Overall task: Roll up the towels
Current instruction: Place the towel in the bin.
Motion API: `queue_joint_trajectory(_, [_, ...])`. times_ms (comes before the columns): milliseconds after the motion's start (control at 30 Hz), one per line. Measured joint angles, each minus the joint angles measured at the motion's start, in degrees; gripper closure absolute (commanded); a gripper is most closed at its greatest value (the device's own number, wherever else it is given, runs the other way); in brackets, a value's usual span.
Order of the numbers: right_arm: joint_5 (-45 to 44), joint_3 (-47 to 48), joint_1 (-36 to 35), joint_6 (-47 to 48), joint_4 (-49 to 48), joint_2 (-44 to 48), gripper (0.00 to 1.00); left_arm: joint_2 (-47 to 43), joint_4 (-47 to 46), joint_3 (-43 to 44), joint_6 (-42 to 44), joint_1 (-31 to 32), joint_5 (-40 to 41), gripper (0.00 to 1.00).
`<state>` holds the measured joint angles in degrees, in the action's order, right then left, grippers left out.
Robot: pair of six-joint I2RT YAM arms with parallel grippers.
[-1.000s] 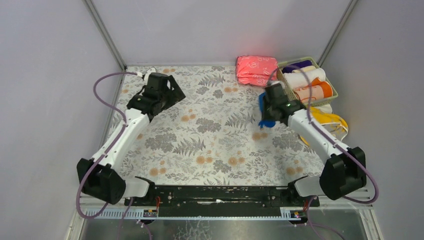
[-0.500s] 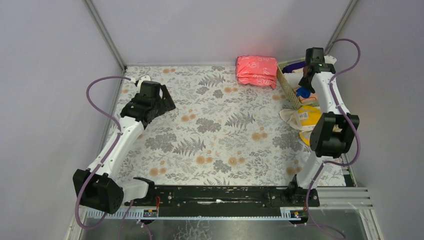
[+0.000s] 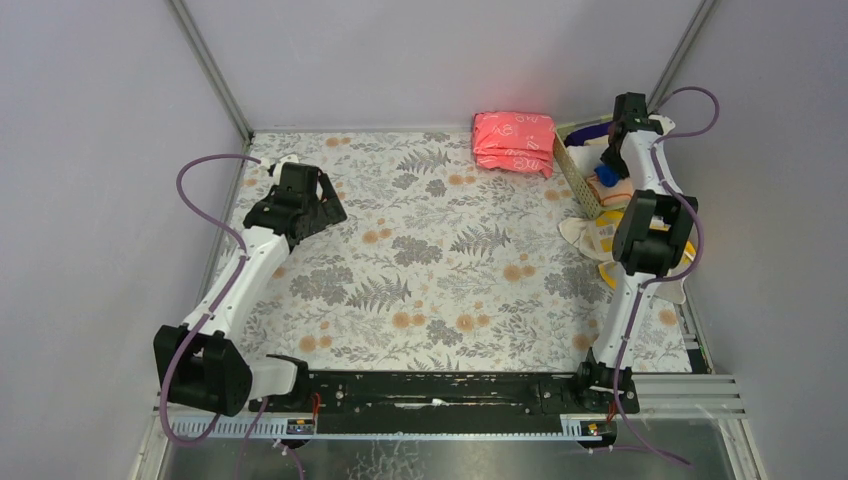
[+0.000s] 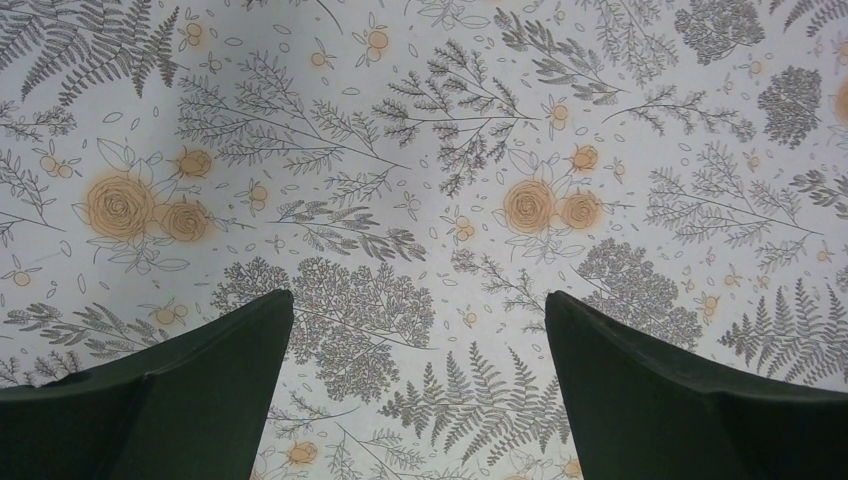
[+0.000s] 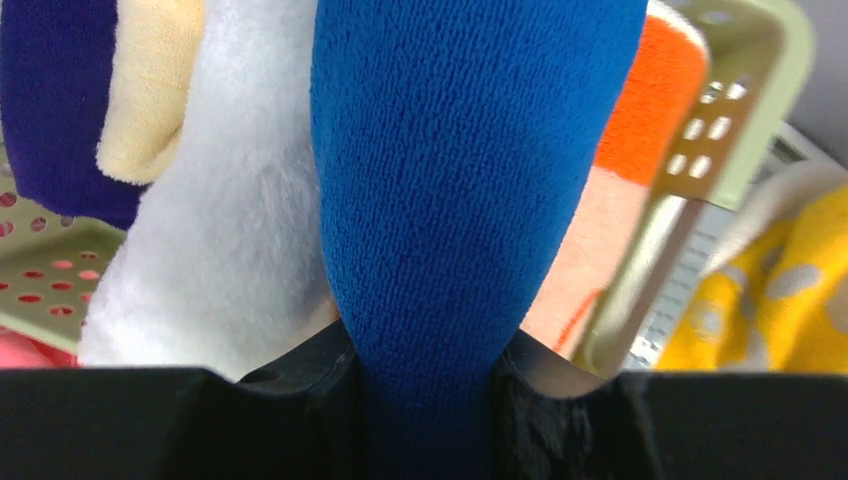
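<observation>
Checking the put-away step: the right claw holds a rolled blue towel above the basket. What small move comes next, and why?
Probably lower the rolled royal-blue terry towel into the pale green perforated basket, between the white rolled towel and the orange rolled towel: the right claw grips it above them.

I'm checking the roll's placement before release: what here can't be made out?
- Top view: the right arm covers most of the green perforated basket and its contents.
- Right wrist view: the royal blue rolled towel hides the pads of the right hand and whether its end rests on anything.
- Same view: yellow printed towel blurred, cut by the edge.
</observation>
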<state>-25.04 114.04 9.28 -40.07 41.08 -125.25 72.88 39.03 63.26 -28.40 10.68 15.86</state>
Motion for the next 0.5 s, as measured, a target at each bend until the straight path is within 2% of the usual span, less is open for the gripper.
queue_joint_trajectory(133, [1.2,2.3,0.0,-1.2,-1.3,-4.0,1.0,0.7,0.0,-0.2,0.0,-0.5,0.0,0.04])
queue_joint_trajectory(500, [2.7,1.7,0.0,-4.4,-4.4,-5.0,1.0,1.1,0.0,-0.5,0.0,-1.5,-0.6,0.03])
